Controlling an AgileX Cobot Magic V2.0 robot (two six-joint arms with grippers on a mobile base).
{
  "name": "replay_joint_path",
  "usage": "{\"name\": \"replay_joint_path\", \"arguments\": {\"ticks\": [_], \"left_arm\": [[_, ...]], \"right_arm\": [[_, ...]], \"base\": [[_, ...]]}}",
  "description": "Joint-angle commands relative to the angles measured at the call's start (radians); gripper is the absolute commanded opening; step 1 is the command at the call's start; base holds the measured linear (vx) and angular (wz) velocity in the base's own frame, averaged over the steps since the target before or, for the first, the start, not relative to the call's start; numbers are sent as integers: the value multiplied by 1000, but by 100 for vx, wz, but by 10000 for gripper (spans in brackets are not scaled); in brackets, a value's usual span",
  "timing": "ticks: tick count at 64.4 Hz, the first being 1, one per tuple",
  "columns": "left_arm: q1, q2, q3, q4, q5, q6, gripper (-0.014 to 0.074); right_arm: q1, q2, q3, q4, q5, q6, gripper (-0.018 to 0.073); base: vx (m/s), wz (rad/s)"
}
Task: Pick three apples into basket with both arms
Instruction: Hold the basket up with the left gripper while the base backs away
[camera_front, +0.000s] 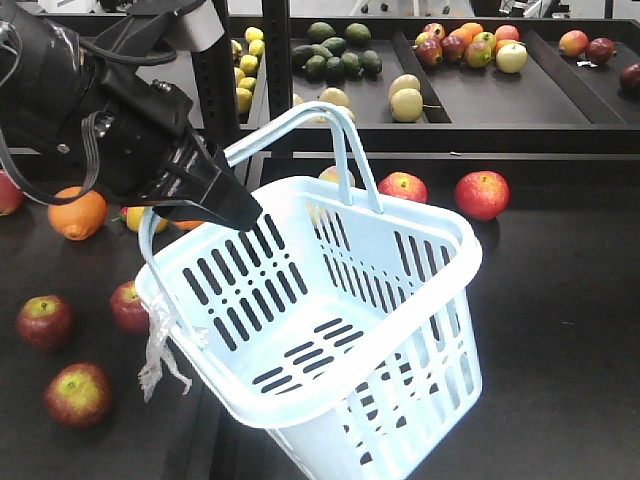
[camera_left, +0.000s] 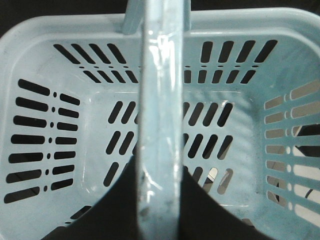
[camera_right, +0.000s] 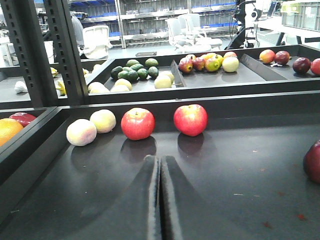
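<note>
Slotted pale-blue plastic basket (camera_front: 235, 335)

The basket (camera_front: 300, 395) is hanging tilted, its mouth gaping toward the front camera. Its hoop handles (camera_front: 290, 118) are arching across that opening, and the left gripper (camera_front: 235, 210) is crowding the rim at 10 o'clock. Ahead of the right gripper (camera_right: 160, 200), tray floor (camera_right: 240, 165) is lying open. Two red apples (camera_right: 137, 123) are standing at 12 o'clock, and two pale apples (camera_right: 81, 132) at 11.
</note>
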Motion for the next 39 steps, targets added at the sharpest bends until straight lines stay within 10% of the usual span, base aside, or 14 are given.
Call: {"name": "replay_joint_path", "arguments": {"ticks": [1, 39], "left_arm": [[-3, -42, -25, -49, -23, -12, -8], [-3, -42, -25, -49, -23, -12, -8]], "right_arm": [[-1, -8, 10, -2, -75, -2, -3], [-1, -8, 10, -2, -75, -2, -3]], "base": [[-1, 2], [-5, 15]]}}
